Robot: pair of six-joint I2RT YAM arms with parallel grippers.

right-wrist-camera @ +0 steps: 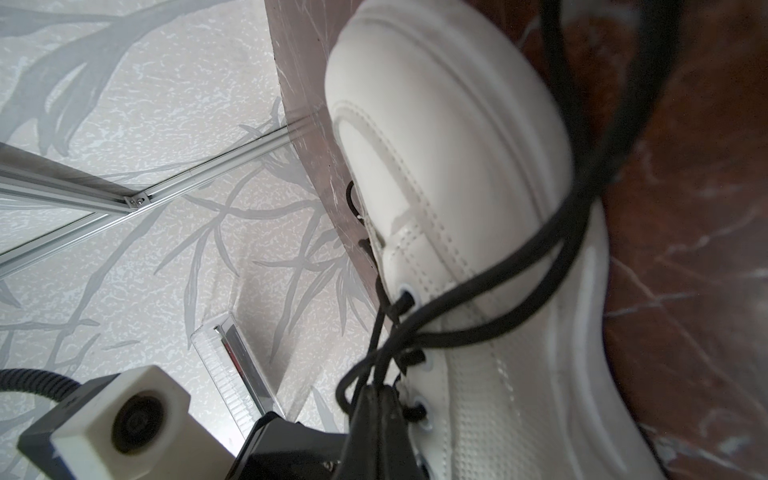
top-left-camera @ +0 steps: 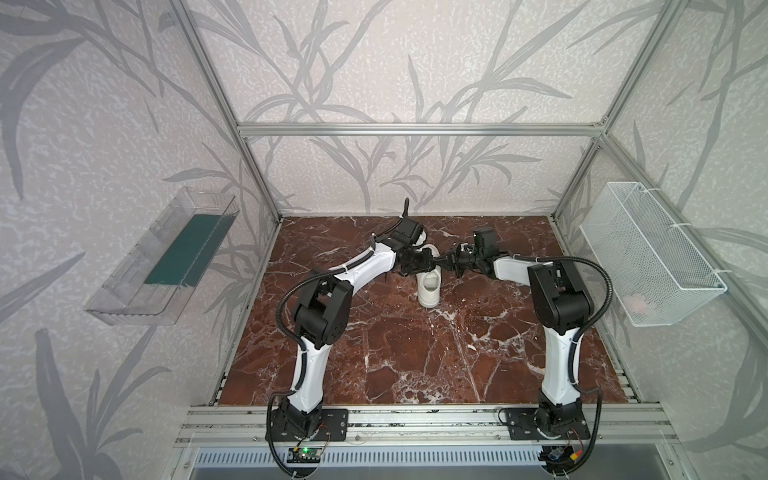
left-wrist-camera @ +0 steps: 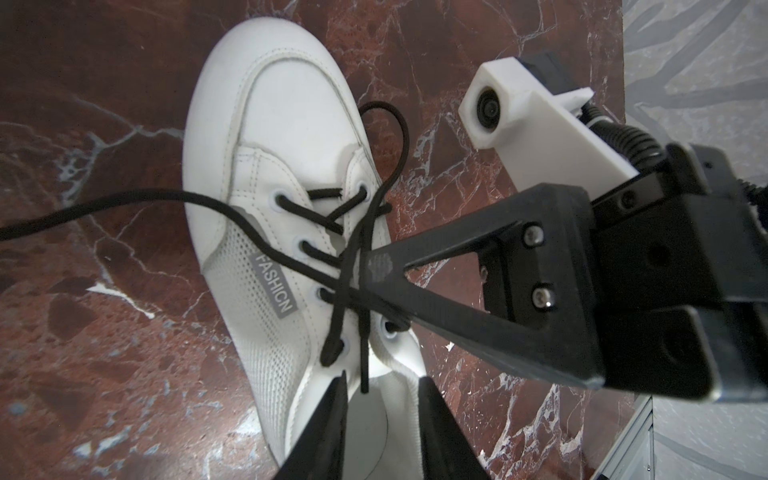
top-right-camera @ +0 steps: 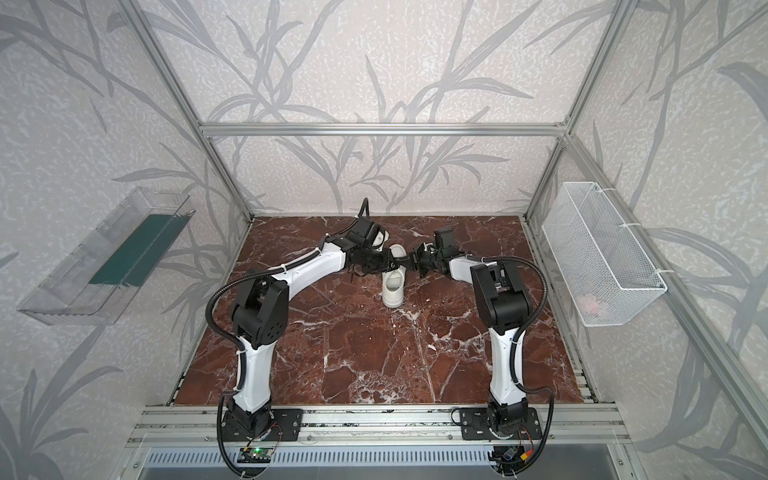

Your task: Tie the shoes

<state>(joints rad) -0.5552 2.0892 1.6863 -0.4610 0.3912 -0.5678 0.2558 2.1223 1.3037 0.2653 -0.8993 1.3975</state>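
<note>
Top views: one sneaker [top-left-camera: 430, 286], two grippers; laces [left-wrist-camera: 353, 249] possibly pinched.

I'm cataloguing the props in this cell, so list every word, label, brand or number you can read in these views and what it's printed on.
"FASHICN": white capitals on a grey tag sewn to the mesh side of the white sneaker, read in the left wrist view.
The circuit boards at the arm bases in both top views are too small to show any readable marking.
Nothing else carries text: not the clear tray, wire basket or wallpaper.
</note>
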